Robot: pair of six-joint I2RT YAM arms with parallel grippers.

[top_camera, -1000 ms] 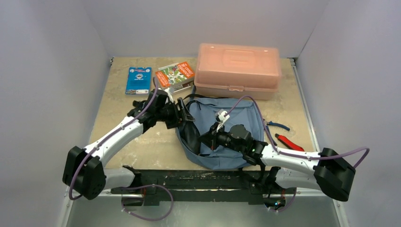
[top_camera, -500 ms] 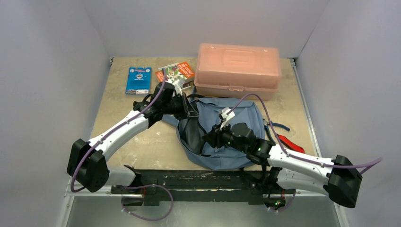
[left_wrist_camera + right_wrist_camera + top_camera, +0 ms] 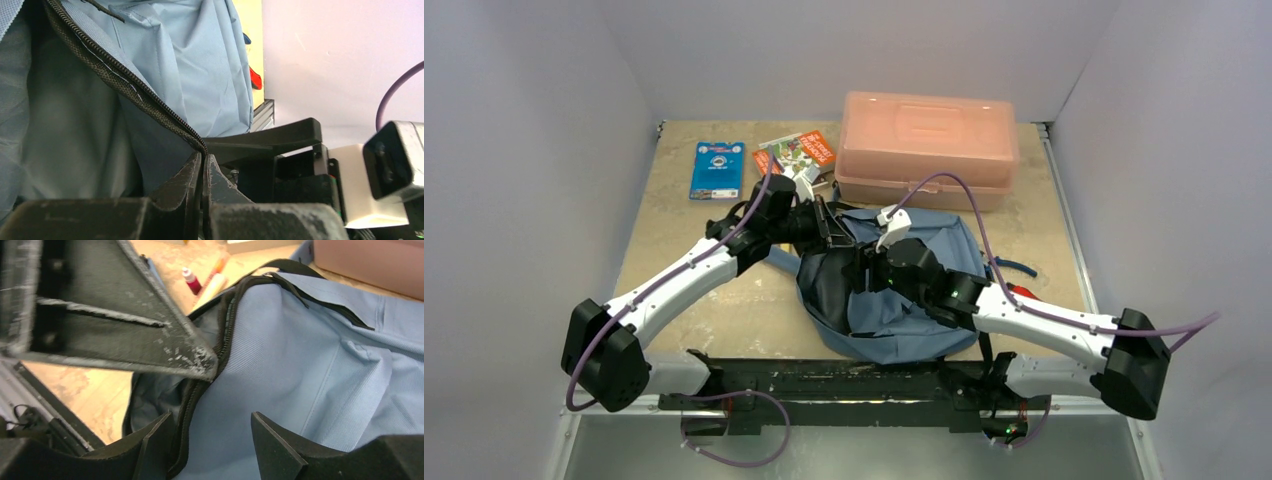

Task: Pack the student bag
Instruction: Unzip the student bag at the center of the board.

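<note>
Your left gripper (image 3: 202, 162) has its fingers (image 3: 186, 182) pressed flat together. The dark zipper (image 3: 125, 82) of the student bag (image 3: 200, 75) runs straight down into their tips, so you are pinching that edge of the opening. On the right wrist camera the same black finger shows as a large wedge whose tip meets the zipper line.

Your right gripper (image 3: 212, 437) has its fingers (image 3: 272, 445) standing apart, with nothing clamped. The zipper edge and a fold of blue fabric lie between and just beyond them. The left one sits right beside the zipper tape, though you cannot tell whether it touches.

From the top camera, both grippers meet over the bag's upper left part, the left one at its far-left edge and the right one just beside it, nearer the middle. The bag lies flat on the table (image 3: 674, 260), near the middle and toward the near edge, with its opening gaping dark on the left side.

Just beyond the bag, at the far edge, stands a salmon-pink box (image 3: 924, 145) with its lid down. To the left of it lie a green and orange book (image 3: 796, 152) and, further left, a blue packet (image 3: 717, 168). On the bag's right side a red handle (image 3: 1024, 293) and a blue handle (image 3: 1021, 267) stick out from behind your right arm. A small magenta tube with a whitish cap (image 3: 191, 279) lies on the table past the bag's opening.
</note>
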